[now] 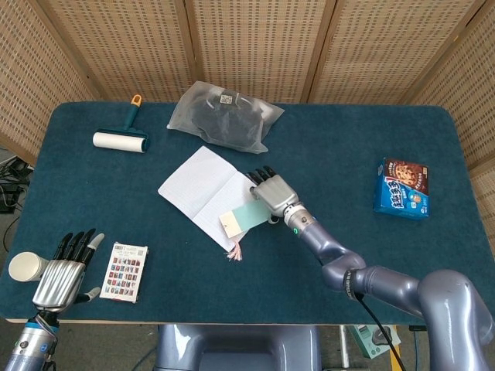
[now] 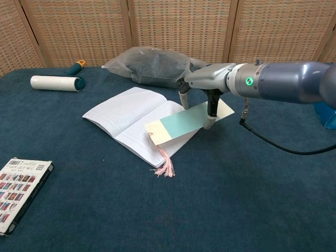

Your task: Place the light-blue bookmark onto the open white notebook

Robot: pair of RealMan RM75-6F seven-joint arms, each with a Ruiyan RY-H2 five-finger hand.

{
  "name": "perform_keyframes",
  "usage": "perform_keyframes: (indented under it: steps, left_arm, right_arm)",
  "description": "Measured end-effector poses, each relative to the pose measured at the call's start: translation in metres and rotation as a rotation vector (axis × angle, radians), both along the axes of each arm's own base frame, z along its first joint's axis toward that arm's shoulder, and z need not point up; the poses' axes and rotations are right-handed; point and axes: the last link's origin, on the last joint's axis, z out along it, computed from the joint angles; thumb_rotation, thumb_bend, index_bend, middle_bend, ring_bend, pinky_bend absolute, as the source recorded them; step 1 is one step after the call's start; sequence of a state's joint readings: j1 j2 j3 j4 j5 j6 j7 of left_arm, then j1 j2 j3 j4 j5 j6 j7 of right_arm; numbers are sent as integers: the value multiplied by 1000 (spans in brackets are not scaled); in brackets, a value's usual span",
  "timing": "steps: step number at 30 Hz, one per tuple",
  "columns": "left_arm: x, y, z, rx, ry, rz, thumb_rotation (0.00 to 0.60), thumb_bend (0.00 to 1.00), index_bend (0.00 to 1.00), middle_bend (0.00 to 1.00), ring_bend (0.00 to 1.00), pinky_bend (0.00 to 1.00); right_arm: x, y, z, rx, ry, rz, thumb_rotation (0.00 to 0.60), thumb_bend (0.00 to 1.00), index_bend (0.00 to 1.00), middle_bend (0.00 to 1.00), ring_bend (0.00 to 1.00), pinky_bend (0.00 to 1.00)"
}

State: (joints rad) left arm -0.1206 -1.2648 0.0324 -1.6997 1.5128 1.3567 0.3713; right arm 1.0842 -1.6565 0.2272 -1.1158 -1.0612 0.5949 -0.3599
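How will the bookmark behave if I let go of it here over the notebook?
The bookmark looks stiff: it spans flat from the right hand with no sag, so it should drop flat. Thin card, likely light, so it may slide on the notebook page. Its tassel hangs limp past the notebook's edge and might drag that end a little.

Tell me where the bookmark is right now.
In the chest view the bookmark is mid-table, held by the right hand over the right page of the notebook, its tassel hanging past the near edge.

High head view, low chest view
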Motion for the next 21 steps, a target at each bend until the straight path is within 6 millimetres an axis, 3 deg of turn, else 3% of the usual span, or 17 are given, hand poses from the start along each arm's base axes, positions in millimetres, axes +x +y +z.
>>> perform_keyframes:
  steps: [21]
  left_arm:
    - [-11, 10, 0, -6, -16, 51, 600, 0, 0, 0, 0, 0]
  right_arm:
    - [40, -20, -34, 80, 39, 136, 600, 256, 564, 114, 0, 69]
